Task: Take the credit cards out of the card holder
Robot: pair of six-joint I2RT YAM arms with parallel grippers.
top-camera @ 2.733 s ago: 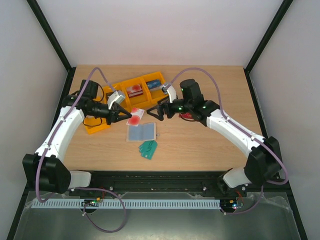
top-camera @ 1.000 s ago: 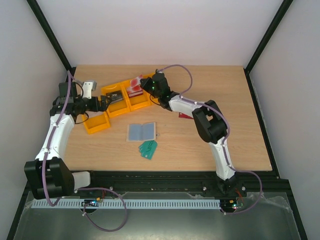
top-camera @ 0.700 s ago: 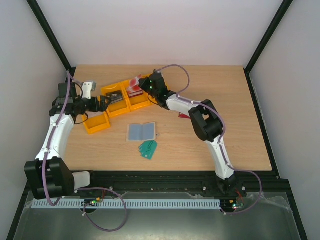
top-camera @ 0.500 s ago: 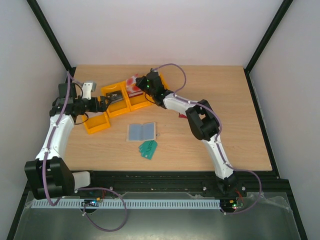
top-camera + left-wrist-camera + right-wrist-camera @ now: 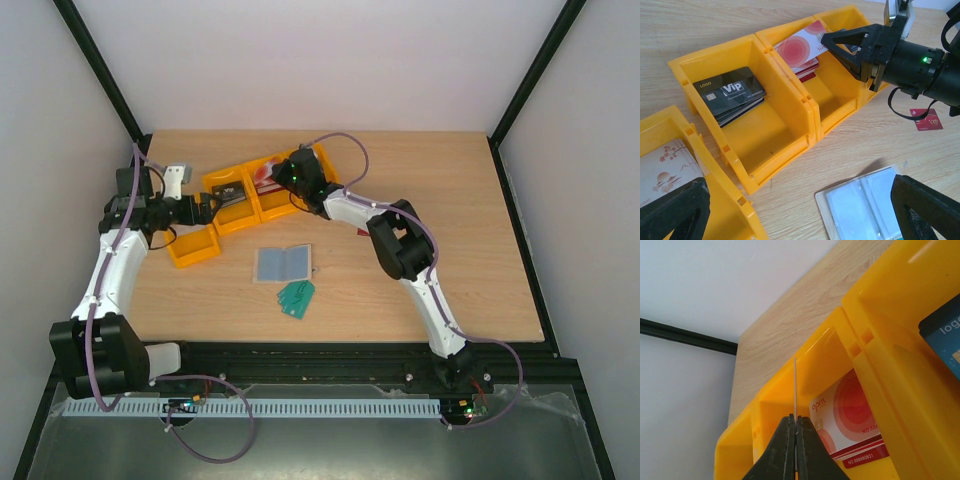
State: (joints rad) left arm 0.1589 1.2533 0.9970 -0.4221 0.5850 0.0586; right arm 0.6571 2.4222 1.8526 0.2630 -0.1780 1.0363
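Lying open and flat on the surface (image 5: 440,270), pale inner face up: the card holder (image 5: 284,263); impossible to tell whether anything is left in its clear pockets. Beyond it, over a yellow bin (image 5: 840,107) with matching cards (image 5: 807,70) stacked inside, the right hand (image 5: 826,41), closed thin on one pale, red-circled credit card (image 5: 795,49), pinched by a short edge, likely so as to drop flat onto that stack. Beyond the holder and to its right, a dark red card (image 5: 926,120) loose on the surface. Beyond the holder and to its left, the left hand (image 5: 800,200), spread wide, gripping nothing, probably parked out of the way.
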